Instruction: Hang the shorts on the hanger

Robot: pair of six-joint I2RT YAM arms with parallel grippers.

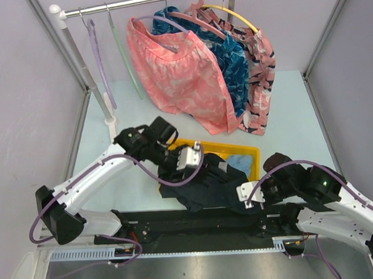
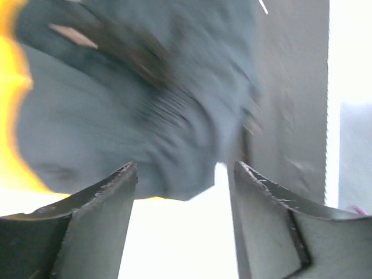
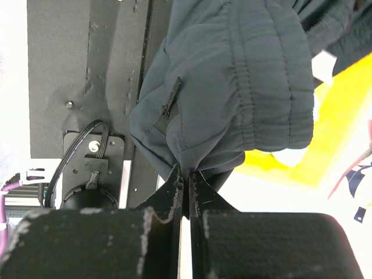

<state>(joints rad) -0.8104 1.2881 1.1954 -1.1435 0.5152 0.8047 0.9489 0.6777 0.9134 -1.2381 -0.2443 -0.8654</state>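
Black shorts (image 1: 208, 187) over yellow tray (image 1: 253, 153), blue cloth (image 1: 240, 163)

Shorts (image 1: 211, 185) draped over tray (image 1: 240, 148) near edge; hanger (image 1: 126, 60) on rail (image 1: 135, 3) behind.

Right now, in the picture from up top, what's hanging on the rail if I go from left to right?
A lavender hanger → mint-green hanger → pink patterned garment → blue patterned garment → pink-and-navy garment at the far right.
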